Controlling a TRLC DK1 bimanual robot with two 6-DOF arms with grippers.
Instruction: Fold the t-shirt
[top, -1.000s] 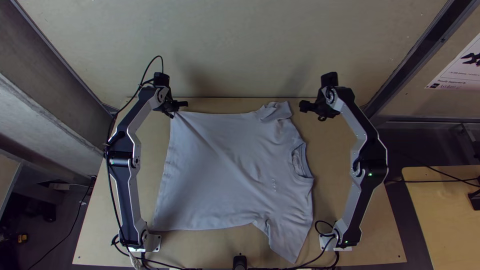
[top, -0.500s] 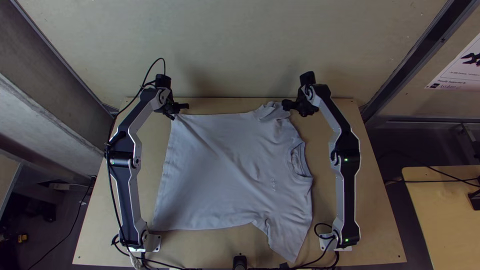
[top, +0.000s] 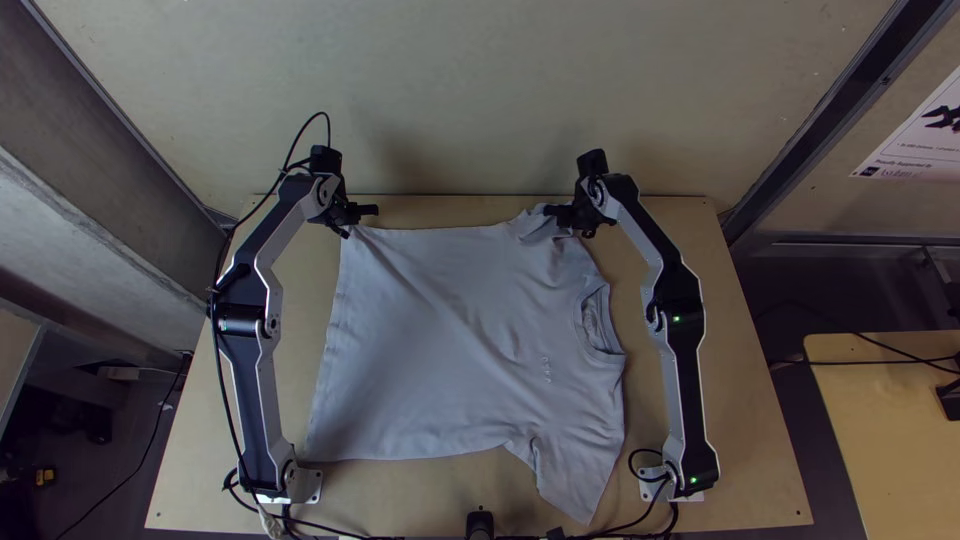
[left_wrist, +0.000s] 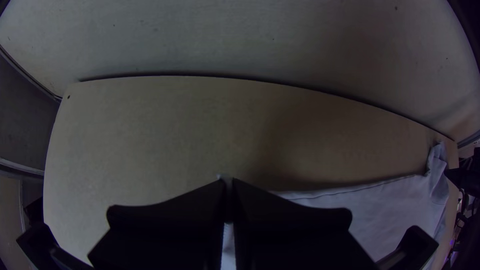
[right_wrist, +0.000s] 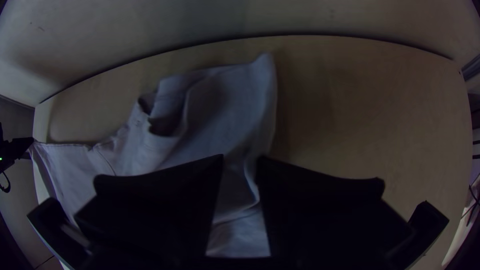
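T-shirt (top: 440, 340) lay spread mid-frame in the top view, its upper-left hem corner pinched by the left gripper (left_wrist: 228, 181), while the right gripper (right_wrist: 241, 159) had its fingers parted over the rumpled upper-right sleeve, apparently securing a second grip, which called for closing, then lifting together.

"Is the pale grey, short-sleeved cloth t-shirt (top: 440, 330) bearing any pattern?"

"It is reading plain, small whitish markings (top: 547, 370) excepted."

"And the flat, light tan wooden table (top: 745, 440)?"

"It is presenting a plain surface."

"The machinery?"

"The jointed left arm (top: 258, 405) and right arm (top: 686, 390) are displaying silver-grey links, black joints and small green lights (top: 676, 318). The two-fingered left gripper (top: 360, 221) and right gripper (top: 564, 222) are showing black."
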